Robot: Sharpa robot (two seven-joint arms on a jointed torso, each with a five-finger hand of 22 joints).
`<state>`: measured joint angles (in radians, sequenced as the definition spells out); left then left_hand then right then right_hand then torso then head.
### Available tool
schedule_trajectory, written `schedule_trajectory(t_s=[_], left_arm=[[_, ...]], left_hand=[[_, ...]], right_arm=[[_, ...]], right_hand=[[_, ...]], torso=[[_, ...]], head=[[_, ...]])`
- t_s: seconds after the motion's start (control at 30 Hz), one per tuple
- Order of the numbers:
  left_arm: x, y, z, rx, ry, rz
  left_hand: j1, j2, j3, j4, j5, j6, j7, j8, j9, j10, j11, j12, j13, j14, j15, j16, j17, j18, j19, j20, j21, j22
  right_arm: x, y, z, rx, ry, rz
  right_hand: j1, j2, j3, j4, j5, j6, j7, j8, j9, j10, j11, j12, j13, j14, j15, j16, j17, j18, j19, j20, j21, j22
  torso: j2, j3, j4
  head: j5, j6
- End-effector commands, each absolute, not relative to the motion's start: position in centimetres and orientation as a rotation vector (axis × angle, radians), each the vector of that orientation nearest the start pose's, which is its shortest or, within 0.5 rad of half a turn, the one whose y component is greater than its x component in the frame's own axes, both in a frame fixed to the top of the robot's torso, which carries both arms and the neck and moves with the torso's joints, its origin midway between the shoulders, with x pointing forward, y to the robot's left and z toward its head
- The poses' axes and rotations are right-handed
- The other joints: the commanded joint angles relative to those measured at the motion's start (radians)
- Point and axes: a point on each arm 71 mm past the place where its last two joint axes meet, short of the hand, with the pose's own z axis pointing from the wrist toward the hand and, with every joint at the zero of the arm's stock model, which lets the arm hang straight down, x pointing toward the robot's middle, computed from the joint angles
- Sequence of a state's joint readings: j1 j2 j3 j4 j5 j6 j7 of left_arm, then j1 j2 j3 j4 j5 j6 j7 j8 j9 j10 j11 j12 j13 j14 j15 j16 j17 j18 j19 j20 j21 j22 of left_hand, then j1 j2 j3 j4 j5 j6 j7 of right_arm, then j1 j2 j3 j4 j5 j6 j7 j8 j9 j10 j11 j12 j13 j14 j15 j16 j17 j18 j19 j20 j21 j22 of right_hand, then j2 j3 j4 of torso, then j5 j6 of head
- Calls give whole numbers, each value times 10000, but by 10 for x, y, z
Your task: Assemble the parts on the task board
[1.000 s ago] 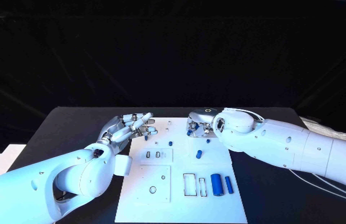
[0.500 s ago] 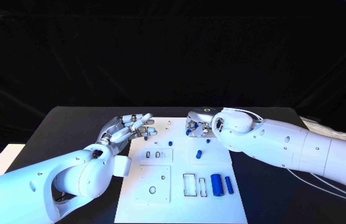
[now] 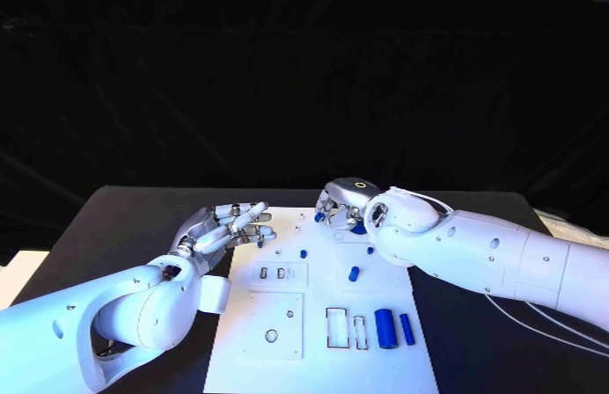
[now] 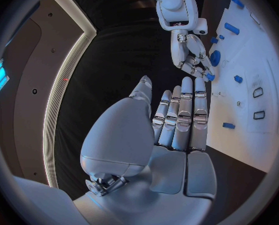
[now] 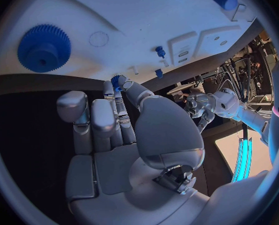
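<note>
The white task board (image 3: 318, 359) lies mid-table. My right hand (image 3: 341, 207) hovers over its far edge and pinches a small blue part (image 5: 117, 80) between thumb and a fingertip; the same small blue part (image 4: 209, 76) shows at the fingertips of the right hand (image 4: 191, 55). Just beside that hand a large blue gear (image 3: 359, 228) sits on the board, the same blue gear (image 5: 44, 47) seen flat. My left hand (image 3: 229, 227) is open at the board's far left edge, holding nothing. Small blue pegs (image 3: 302, 253) (image 3: 354, 273) stand on the board.
A thick blue cylinder (image 3: 385, 328) and a thinner one (image 3: 407, 328) lie at the board's near right, beside two rectangular slots (image 3: 338, 326). Two small slots (image 3: 270, 273) and an oval hole (image 3: 272, 334) are on the left plates. Black table surrounds the board.
My right hand has moved toward the board's far edge and a little left, carrying the small blue part and uncovering the gear. The left hand has barely moved.
</note>
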<state>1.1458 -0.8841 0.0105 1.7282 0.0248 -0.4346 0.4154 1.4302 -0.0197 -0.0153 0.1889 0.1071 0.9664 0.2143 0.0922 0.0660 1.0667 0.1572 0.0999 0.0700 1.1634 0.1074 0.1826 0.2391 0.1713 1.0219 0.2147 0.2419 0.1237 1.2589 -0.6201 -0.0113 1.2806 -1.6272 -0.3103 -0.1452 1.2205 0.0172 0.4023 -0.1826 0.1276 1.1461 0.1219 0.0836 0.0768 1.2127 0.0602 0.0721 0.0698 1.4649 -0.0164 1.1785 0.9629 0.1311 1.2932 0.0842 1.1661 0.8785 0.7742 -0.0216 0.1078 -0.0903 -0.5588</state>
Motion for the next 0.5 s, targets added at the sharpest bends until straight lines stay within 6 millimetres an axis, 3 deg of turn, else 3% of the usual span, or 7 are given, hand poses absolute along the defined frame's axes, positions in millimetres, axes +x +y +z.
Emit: schedule_trajectory(t_s=[0.03, 0.27, 0.5], left_arm=[[448, 176, -166, -11584, 13960, -16436], [447, 175, -164, -11548, 13952, -16479], [447, 174, -163, -11505, 13965, -16547]], left_hand=[[44, 100, 6, -74, -18, -1, 72, -58, -5, -21, 64, -60, -9, -66, 15, -61, 13, 91, -48, 15, -28, -10], [53, 104, 11, -83, -17, -1, 72, -61, -4, -21, 64, -62, -8, -70, 15, -66, 17, 91, -51, 16, -31, -12], [67, 110, 19, -98, -17, 0, 70, -63, -3, -20, 64, -66, -7, -75, 17, -75, 23, 91, -55, 17, -35, -14]], right_arm=[[544, -153, -150, -2284, 14864, 5037], [551, -144, -147, -2268, 14791, 4986], [556, -137, -151, -2387, 15017, 4916]], right_hand=[[42, 34, 68, -7, -38, 62, 26, 13, 61, 33, 45, -9, -16, 253, -36, 19, 48, -84, -23, 8, 70, 47], [41, -12, 104, 2, -70, 44, 46, -5, 64, 12, 61, -25, -21, 268, -25, 104, 153, -100, 4, 18, 143, 154], [39, -40, 123, 9, -92, 37, 53, -15, 66, 4, 69, -31, -22, 277, -17, 145, 199, -104, 10, 23, 171, 189]], torso=[[32, -24, 83], [55, -55, 101], [82, -54, 149]], head=[[-53, -37], [-85, -35], [-92, -35]])
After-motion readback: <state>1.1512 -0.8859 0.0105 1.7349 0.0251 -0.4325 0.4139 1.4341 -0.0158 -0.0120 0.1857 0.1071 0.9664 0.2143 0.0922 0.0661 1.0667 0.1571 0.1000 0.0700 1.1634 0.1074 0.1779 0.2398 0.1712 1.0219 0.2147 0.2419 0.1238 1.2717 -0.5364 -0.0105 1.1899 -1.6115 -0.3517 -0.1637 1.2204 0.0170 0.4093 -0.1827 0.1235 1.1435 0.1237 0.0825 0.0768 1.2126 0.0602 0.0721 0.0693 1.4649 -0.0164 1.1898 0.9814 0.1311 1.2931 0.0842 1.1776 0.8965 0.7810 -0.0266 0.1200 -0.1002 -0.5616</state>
